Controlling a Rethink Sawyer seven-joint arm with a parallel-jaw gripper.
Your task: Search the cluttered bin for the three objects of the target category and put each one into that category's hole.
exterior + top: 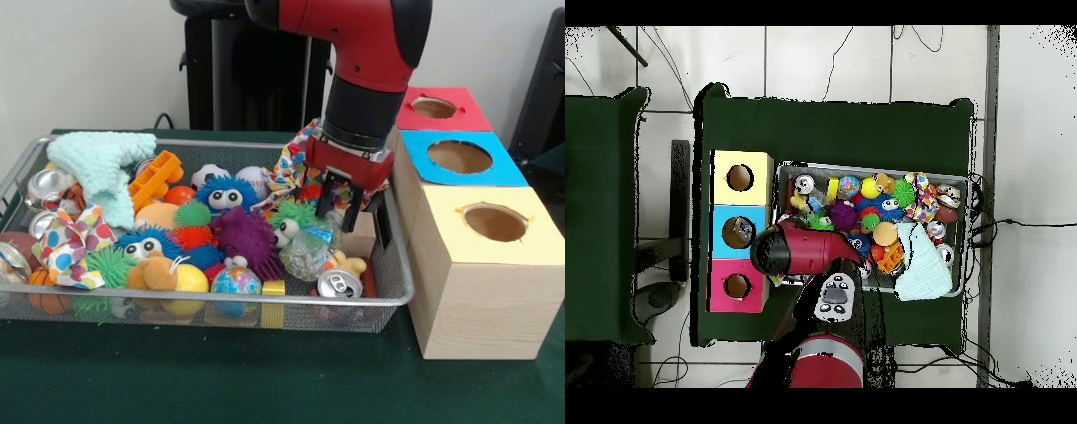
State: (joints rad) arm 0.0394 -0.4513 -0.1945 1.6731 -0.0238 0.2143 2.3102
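- The gripper (343, 205) hangs over the right end of the wire mesh bin (399, 274), its 2 black fingers (327, 190) spread apart and pointing down with the end of a clear plastic bottle between them, just above the clutter.
- Directly under the fingertips lie the clear crinkled plastic bottle (311, 252) and a green fuzzy ball with googly eyes (290, 216); a small wooden block (360, 237) sits just right of them against the bin's right wall.
- Nearer the front rim, a crushed soda can (339, 283) lies top-up, with a small yellow rubber duck (346, 262) just behind it.
- In the middle of the bin: a purple spiky ball (247, 238), a blue fuzzy ball with eyes (226, 193), a small globe ball (236, 282) and a yellow block (274, 287) at the front rim.
- On the left side, a mint knitted cloth (101, 163) drapes over the pile, an orange toy truck (154, 177) beside it, and a polka-dot cloth (66, 247) lies near the front left.
- A second polka-dot cloth (291, 163) sits at the far rim, partly behind the arm's wrist.
- To the right of the bin stand 3 wooden boxes, each with 1 round hole on top — the yellow box (490, 256) nearest, the blue box (459, 159) in the middle, the red box (437, 108) farthest.
- In the overhead view the red arm (805, 250) covers the bin's end beside the boxes, so the gripper itself is hidden there.
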